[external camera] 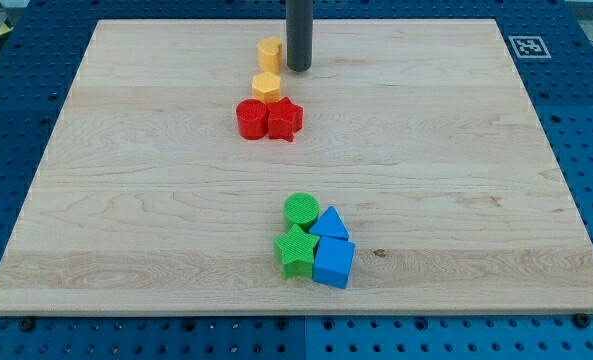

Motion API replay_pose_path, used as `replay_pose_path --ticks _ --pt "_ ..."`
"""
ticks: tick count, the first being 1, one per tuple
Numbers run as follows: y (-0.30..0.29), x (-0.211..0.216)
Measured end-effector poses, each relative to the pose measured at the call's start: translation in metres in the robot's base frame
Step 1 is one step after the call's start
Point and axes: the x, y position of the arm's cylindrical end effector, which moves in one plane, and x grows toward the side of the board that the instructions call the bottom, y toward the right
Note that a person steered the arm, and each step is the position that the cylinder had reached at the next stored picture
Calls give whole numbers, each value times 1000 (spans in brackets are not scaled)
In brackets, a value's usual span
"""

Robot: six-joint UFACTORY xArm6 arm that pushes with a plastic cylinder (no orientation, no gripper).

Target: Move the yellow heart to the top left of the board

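Note:
The yellow heart [269, 52] lies near the view's top, a little left of centre, on the wooden board [126, 200]. My tip [298, 68] stands right beside it on its right, about touching. A second yellow block, a hexagon [266, 85], lies just below the heart. A red cylinder [251, 119] and a red star [285, 119] sit side by side just below the hexagon.
A cluster lies low in the middle of the board: a green cylinder [301, 211], a green star [296, 250], a blue triangle [330, 223] and a blue cube [334, 263]. A black-and-white marker [526, 46] is at the board's top right corner.

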Motion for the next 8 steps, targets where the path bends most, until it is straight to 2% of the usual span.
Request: replay_pose_path --ticks 5,6,7,8 --pt "-110 -18" --pt "-118 -32" --pt "-94 -43" --pt "-103 -43"
